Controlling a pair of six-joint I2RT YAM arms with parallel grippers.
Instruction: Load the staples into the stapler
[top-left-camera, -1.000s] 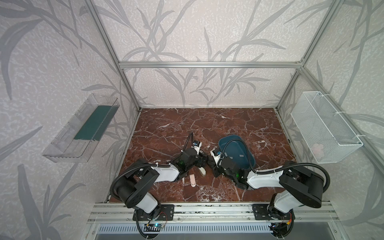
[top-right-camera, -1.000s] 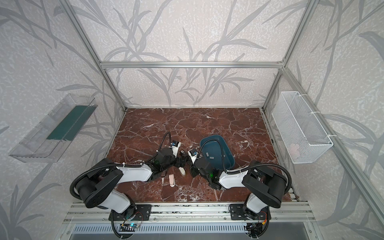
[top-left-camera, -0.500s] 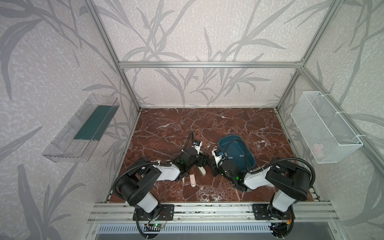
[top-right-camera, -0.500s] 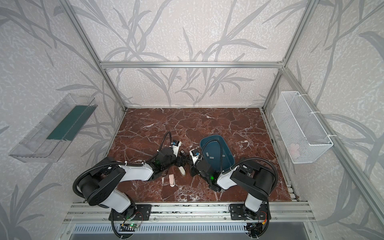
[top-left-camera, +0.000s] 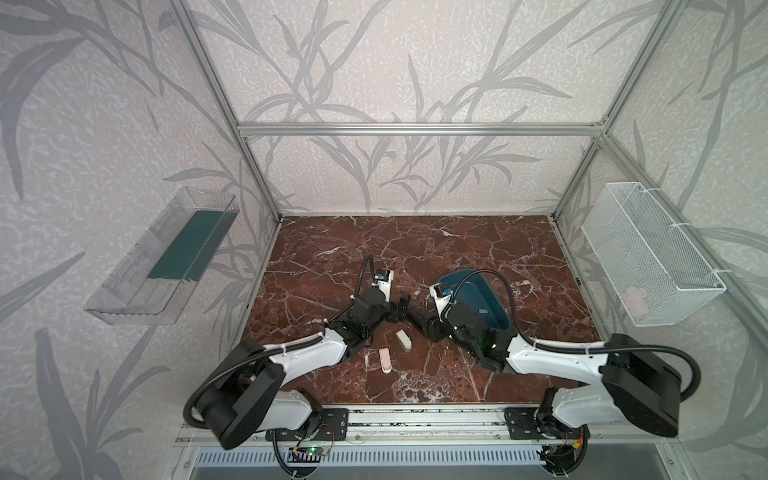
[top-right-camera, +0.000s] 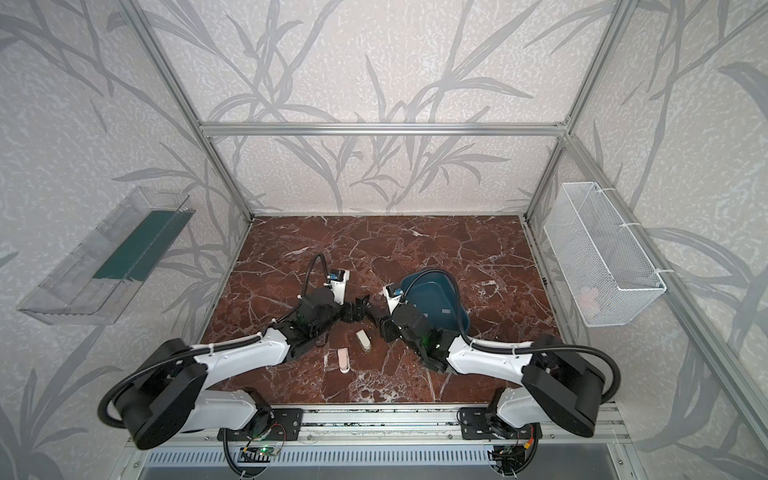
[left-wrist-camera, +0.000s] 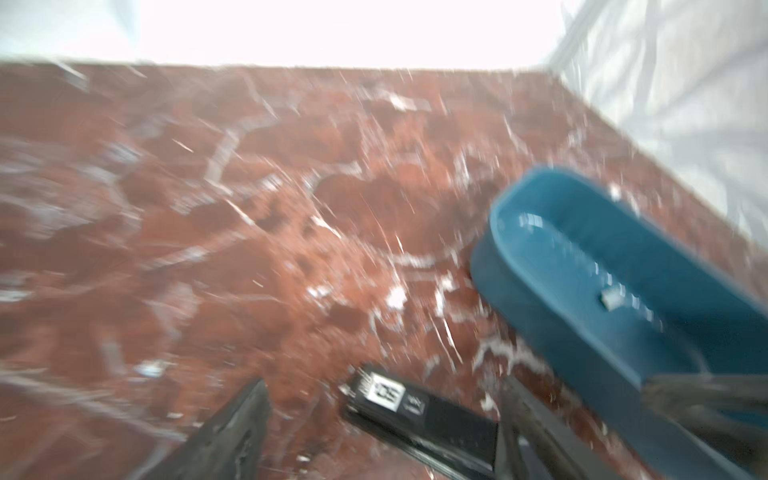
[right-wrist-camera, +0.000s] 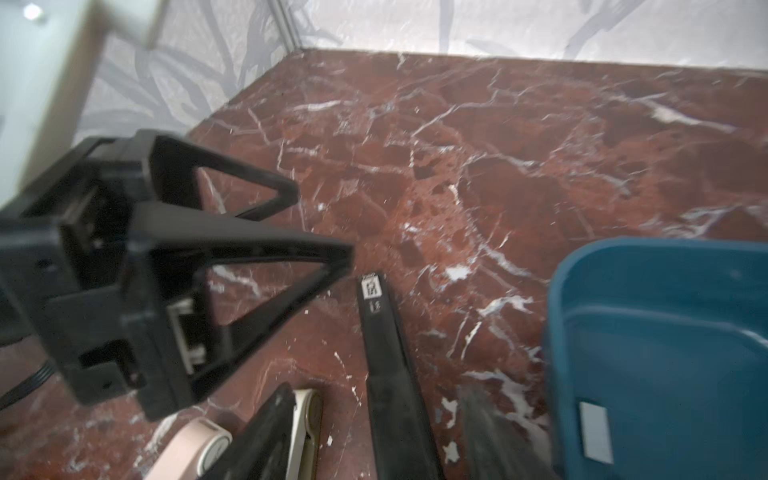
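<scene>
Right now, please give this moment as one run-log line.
left gripper jaws open | right gripper jaws open | black stapler between them | staple strip in blue tray

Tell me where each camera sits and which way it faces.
Top views: high in front, looking down on the marble table; both arms show.
Left wrist: low, facing the blue tray; own fingertips show.
Right wrist: low, facing the left gripper; own fingertips show.
Shared: both wrist views show the black labelled bar and the tray.
</scene>
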